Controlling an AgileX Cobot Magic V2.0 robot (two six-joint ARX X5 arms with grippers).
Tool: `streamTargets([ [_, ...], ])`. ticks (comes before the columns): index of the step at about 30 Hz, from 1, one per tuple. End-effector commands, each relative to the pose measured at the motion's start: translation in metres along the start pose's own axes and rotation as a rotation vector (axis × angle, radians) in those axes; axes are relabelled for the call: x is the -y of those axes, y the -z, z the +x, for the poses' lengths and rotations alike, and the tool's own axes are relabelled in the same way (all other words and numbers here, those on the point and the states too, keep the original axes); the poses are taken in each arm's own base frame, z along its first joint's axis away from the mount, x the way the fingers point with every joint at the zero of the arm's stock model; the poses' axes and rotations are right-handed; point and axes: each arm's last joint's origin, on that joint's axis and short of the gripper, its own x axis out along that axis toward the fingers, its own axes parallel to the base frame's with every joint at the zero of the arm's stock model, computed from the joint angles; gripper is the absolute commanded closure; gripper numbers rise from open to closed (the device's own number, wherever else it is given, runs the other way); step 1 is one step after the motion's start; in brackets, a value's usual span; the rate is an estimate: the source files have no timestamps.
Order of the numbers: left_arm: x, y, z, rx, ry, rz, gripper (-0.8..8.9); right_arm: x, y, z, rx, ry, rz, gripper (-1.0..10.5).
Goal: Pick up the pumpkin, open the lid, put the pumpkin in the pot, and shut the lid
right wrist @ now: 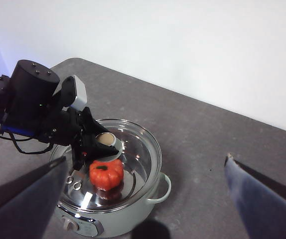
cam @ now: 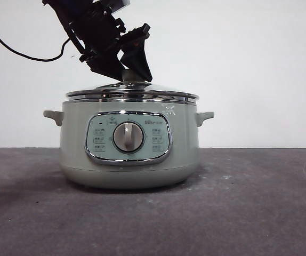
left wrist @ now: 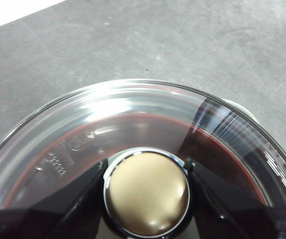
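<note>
The sage-green pot (cam: 129,160) stands on the table with the glass lid (cam: 131,92) resting on its rim. My left gripper (cam: 127,73) comes down from the upper left, its jaws shut against both sides of the lid's round knob (left wrist: 147,193). In the right wrist view the orange pumpkin (right wrist: 106,173) lies inside the pot (right wrist: 133,219), seen through the glass lid (right wrist: 138,144), with the left gripper (right wrist: 100,144) on the knob. My right gripper (right wrist: 145,158) is open and empty, high above the pot.
The dark grey table (cam: 249,202) stretches around the pot. A white wall stands behind it. A black cable (cam: 14,50) hangs from the left arm at the upper left. The pot's side handles (cam: 205,116) stick out on both sides.
</note>
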Motion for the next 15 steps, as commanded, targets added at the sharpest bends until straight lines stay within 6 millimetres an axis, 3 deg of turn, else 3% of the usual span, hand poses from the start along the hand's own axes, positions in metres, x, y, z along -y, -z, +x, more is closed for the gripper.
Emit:
streamTargets([
  [1, 0.0015, -0.0056, 0.0011, 0.022, -0.004, 0.012, 8.22, -0.0002, 0.0005, 0.0011, -0.002, 0.001, -0.006, 3.2],
  [15, -0.0013, -0.0004, 0.0033, -0.026, -0.054, 0.024, 8.22, -0.0002, 0.0008, 0.0011, -0.005, 0.001, -0.006, 3.2],
])
